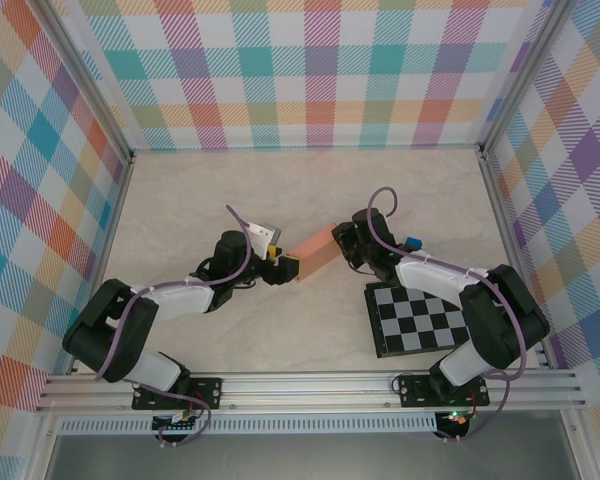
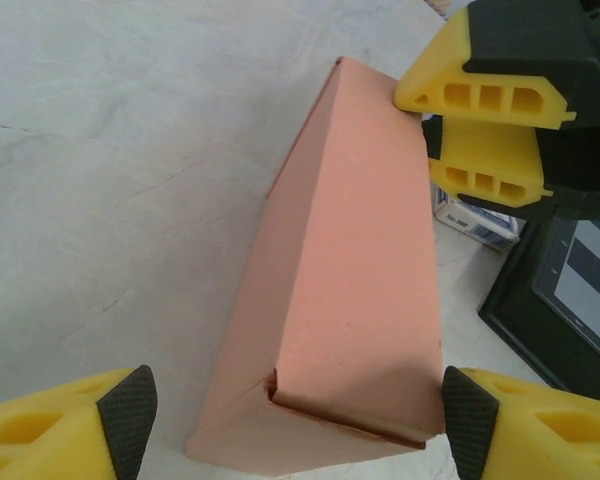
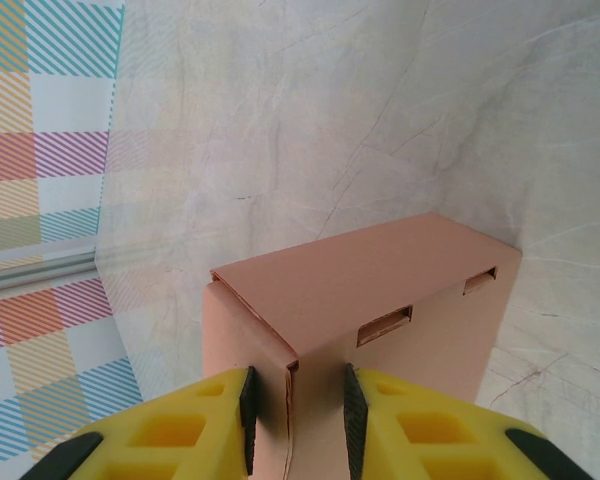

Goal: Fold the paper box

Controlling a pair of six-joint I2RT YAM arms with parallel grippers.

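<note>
The paper box (image 1: 310,255) is a salmon-orange, closed rectangular box held up off the table between my two grippers. Its near end (image 2: 350,300) sits between the wide-apart fingers of my left gripper (image 2: 298,420), which is open. The right pad (image 2: 468,415) is at the box's edge and the left pad (image 2: 128,415) stands clear of it. My right gripper (image 3: 300,410) is shut on the far end of the box (image 3: 380,280), pinching a corner where the flap seam runs. Two tab slots show on that end. The right gripper (image 2: 460,135) also appears at the box's far end in the left wrist view.
A black-and-white checkered board (image 1: 420,318) lies on the table to the right of the box, under the right arm, and its corner (image 2: 580,290) is close to the box. Plaid walls (image 1: 300,70) enclose the table on three sides. Open tabletop (image 1: 300,190) lies behind the box.
</note>
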